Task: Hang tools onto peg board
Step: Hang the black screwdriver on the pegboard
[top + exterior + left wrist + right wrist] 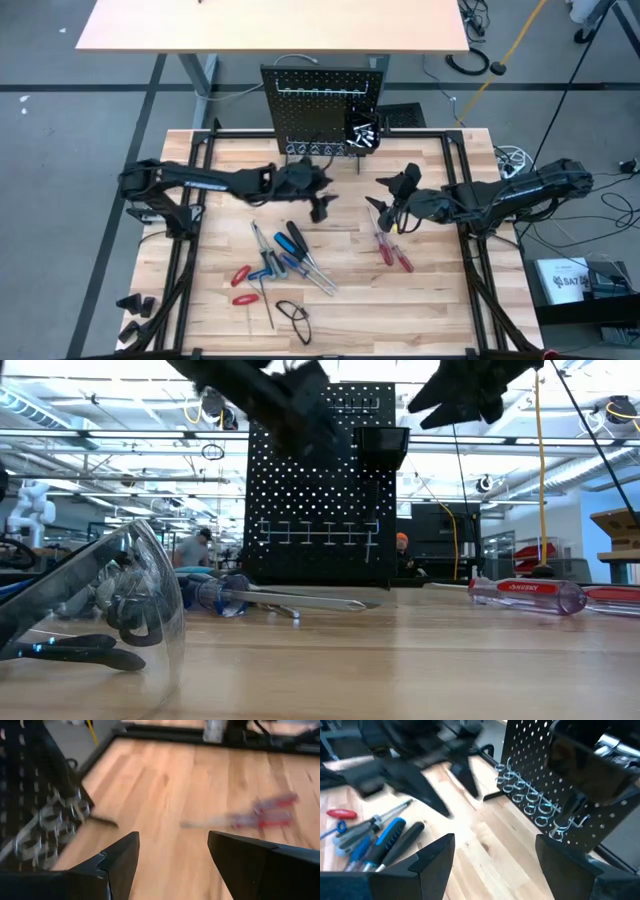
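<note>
Peg board (322, 110), one: upright at the table's far edge, hooks bare, small bin (362, 133) on its right side.
Left claw (320, 207) and right claw (390, 215), two: both part open, holding nothing, raised in front of the board.
Tools: we count two red screwdrivers (393, 250) near the right claw; a mixed cluster (285, 262) by the left, number unclear.
Next, in our judgement: we lower onto one handle, grip it crosswise
</note>
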### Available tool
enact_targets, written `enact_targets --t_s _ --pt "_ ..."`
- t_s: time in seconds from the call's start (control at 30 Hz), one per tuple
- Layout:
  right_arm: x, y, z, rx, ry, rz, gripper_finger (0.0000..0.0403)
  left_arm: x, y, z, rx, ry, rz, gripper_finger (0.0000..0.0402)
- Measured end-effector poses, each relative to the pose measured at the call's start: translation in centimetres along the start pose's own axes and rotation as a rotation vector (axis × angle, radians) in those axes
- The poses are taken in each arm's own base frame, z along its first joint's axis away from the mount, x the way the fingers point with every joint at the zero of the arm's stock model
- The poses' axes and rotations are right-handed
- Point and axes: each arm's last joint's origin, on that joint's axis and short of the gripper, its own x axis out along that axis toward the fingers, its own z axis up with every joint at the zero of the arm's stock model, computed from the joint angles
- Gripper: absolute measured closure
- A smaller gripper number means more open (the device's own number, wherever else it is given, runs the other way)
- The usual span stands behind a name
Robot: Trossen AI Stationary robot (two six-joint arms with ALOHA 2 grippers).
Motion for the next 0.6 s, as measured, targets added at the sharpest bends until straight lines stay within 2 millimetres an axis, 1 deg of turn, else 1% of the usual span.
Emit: enact_targets --t_s 0.03,0.2,0.3,0.37,0.47,0.6 --pt "0.3 0.2 -0.2 -0.007 0.008 -0.003 0.0133 -0.8 -0.4 -0.4 -0.007 0.014 0.007 0.0157" --pt "2.0 1.2 -1.4 -0.013 0.065 -0.023 0.0133 -5.4 -2.1 -2.1 -0.041 -0.058 0.077 0.0157" --pt "3.3 2.0 -2.3 -0.005 0.096 -0.023 0.0133 -8.1 -2.4 -3.6 -0.057 -0.119 0.137 0.0158" --pt "4.2 2.7 -2.7 -0.020 0.109 0.019 0.0133 -9.6 -2.3 -4.4 -0.066 -0.186 0.176 0.0158" --pt "5.2 3.7 -3.1 -0.005 0.117 0.110 0.0133 -11.3 -1.9 -5.4 -0.034 -0.310 0.203 0.0158" --pt "6.0 4.3 -3.9 0.039 0.173 0.172 0.0133 -12.3 -1.3 -6.3 0.075 -0.445 0.198 0.0158"
